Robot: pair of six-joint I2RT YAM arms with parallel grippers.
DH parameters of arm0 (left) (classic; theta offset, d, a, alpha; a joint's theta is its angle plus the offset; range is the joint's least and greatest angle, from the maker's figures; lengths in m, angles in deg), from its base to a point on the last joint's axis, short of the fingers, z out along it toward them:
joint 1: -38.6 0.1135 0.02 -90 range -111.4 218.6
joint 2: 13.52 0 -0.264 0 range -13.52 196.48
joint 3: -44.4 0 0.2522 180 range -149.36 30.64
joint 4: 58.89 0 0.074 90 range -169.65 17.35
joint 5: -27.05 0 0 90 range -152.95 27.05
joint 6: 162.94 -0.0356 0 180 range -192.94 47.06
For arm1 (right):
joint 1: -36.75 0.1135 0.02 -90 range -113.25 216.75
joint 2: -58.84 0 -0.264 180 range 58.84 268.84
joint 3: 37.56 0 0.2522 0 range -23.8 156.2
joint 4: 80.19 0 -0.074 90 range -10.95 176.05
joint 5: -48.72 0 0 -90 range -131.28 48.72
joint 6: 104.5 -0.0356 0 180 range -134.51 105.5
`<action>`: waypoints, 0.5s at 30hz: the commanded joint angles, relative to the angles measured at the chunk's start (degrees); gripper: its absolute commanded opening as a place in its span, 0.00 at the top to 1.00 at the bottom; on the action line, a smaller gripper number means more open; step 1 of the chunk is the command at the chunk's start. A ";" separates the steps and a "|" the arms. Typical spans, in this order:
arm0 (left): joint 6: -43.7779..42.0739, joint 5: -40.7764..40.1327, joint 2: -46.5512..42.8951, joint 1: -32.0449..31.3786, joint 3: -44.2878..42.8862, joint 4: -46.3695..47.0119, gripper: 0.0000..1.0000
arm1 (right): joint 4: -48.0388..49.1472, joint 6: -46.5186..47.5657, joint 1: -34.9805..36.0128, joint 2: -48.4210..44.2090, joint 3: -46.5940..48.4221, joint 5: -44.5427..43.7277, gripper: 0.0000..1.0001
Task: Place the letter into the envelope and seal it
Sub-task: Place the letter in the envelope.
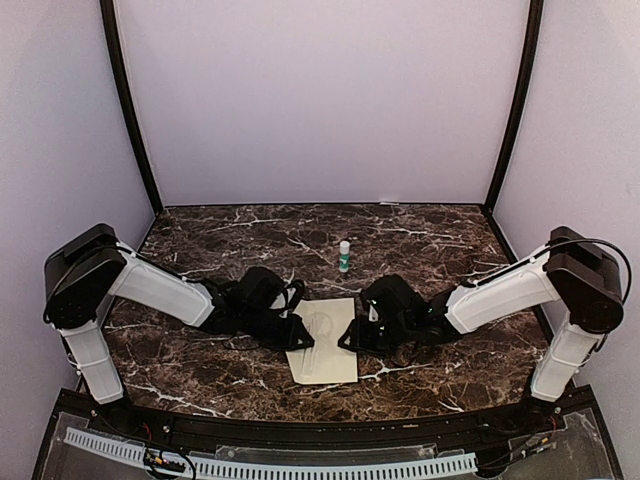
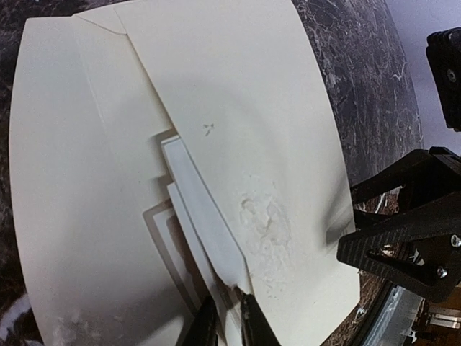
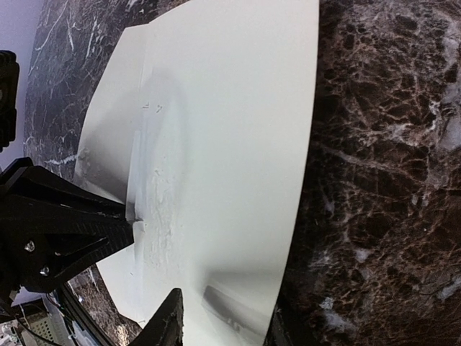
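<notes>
Nearly closed, the left jaws pinch the tip of the letter [image 2: 205, 209]; right jaws stand apart over the envelope [image 3: 238, 144].

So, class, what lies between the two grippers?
The envelope: the top view shows the left gripper at one side, the right gripper at the other.

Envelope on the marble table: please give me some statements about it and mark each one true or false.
The envelope lies between the left pincer and the right pincer. True.
A small white-and-green tube stands beyond the envelope. True.
The letter lies on bare marble, apart from the envelope. False: it lies on the envelope.
The left pincer is wide open. False: it is nearly shut at the letter's end.
</notes>
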 commanded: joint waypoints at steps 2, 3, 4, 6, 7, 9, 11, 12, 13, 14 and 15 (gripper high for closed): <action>1.60 2.19 1.09 -0.84 -0.39 1.64 0.89 | 1.38 0.28 0.81 1.23 1.54 0.28 0.64; 1.71 2.42 1.20 -0.95 -0.43 1.99 0.89 | 1.36 0.24 0.81 1.24 1.54 0.21 0.64; 1.87 2.51 1.30 -1.07 -0.43 2.43 0.89 | 1.30 0.23 0.74 1.18 1.54 0.15 0.64; 1.71 2.30 1.11 -1.13 -0.60 1.97 0.89 | 0.86 0.18 0.82 0.86 1.47 -0.38 0.64; 1.08 1.08 0.91 -1.14 -0.85 1.36 0.88 | 0.41 0.20 0.77 0.56 1.46 -0.79 0.64; -0.17 -1.76 -0.43 -1.14 -1.11 -1.02 0.87 | -0.99 0.46 0.76 -0.41 1.62 -1.76 0.63; -1.35 -4.55 -2.55 -1.12 -1.24 -3.51 0.83 | -2.66 0.73 0.80 -1.56 1.76 -2.89 0.61; -1.57 -5.32 -3.95 -1.13 -1.28 -4.97 0.79 | -3.53 0.91 0.75 -2.26 1.77 -3.48 0.60; -1.95 -6.54 -4.65 -1.14 -1.37 -5.71 0.77 | -4.35 1.04 0.81 -2.96 1.68 -3.93 0.59; -2.00 -6.97 -5.95 -1.14 -1.39 -6.90 0.74 | -5.08 1.16 0.79 -3.50 1.59 -4.34 0.58; -1.84 -7.50 -6.53 -1.14 -1.29 -7.38 0.73 | -5.72 1.19 0.89 -4.15 1.48 -4.64 0.57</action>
